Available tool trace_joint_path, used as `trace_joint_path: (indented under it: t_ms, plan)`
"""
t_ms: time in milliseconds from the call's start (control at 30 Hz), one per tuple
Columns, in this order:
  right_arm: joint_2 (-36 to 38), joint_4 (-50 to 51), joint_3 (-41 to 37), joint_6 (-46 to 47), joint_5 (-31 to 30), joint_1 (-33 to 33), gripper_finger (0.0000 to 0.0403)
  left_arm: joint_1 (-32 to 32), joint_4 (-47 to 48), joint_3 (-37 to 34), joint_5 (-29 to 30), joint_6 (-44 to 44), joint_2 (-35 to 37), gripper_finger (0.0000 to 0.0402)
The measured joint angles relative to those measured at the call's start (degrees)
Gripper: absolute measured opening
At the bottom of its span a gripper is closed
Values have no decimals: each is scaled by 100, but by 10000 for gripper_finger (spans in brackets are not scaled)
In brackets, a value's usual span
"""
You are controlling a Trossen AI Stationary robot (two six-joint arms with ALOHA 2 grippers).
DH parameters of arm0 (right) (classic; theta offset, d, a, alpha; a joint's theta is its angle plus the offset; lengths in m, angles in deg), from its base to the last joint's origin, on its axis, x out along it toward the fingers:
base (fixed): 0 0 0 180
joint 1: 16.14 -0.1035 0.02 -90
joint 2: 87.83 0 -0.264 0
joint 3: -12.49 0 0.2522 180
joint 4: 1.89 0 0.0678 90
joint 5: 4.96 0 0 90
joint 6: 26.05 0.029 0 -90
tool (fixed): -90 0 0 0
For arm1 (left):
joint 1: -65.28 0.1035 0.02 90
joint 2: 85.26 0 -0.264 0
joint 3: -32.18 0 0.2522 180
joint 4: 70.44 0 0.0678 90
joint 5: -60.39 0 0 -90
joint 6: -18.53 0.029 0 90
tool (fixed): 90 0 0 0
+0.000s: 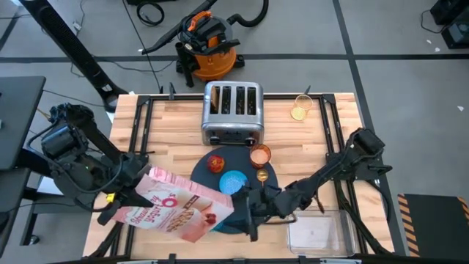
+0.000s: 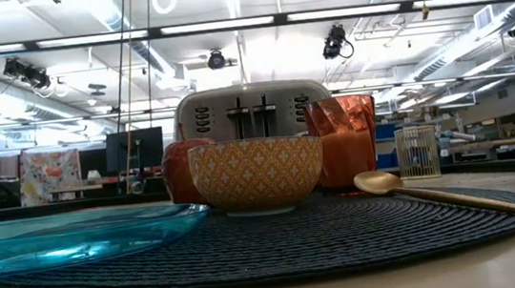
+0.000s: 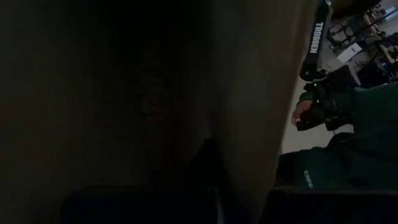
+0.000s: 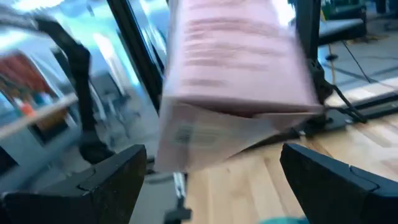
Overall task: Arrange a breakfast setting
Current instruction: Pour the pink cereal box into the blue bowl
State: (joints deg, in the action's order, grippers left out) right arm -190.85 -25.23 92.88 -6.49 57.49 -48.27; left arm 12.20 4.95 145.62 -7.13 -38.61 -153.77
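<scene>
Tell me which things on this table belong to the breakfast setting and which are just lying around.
Part of the setting: dark round mat, blue plate, small bowl, copper cup, gold spoon, red apple.

Just about: steel toaster, small gold wire holder, clear tray, and the pink-and-white cereal box, held by the left gripper with the right gripper open beside it.

Cereal box (image 1: 183, 205) covers most of the blue plate (image 2: 67, 243); blurred in right wrist view. Left wrist view nearly black.
</scene>
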Motion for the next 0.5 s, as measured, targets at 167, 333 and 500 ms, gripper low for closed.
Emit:
trace_joint_path:
  t_ms: [167, 333, 500]
  plan:
    - [13, -1221, -546, 130, 20, 49, 373, 2, -2, 0, 91, -2, 0, 0]
    - [13, -1519, -616, 176, 243, 143, 373, 35, -44, 0, 207, 112, 1, 0]
    - [11, -1610, -616, 154, 331, 303, 373, 194, -88, 0, 213, 236, 2, 0]
